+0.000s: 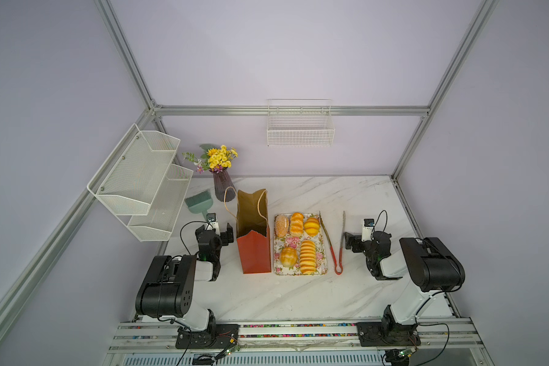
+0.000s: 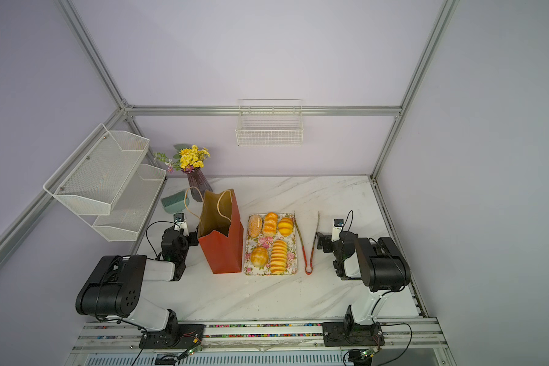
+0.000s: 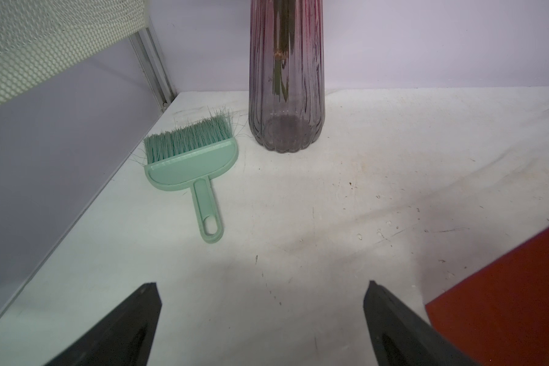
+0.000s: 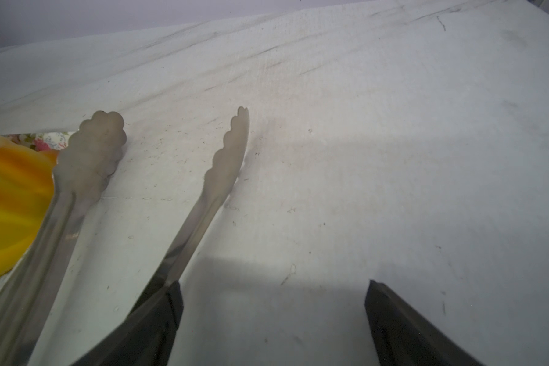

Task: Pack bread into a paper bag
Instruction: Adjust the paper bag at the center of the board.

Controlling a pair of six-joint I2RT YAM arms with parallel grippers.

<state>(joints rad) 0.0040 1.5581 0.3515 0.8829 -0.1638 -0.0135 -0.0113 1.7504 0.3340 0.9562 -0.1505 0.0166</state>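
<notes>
**Both pincers gaping, empty**

The left pincer is hovering wide open, gripping nothing, the paper bag standing just beside it. The right pincer is gaping empty beside the tongs; the bread is lying on the tray just beyond them

My right wrist view blurs the bun and crops it; left wrist shows only a corner of the bag.
</notes>
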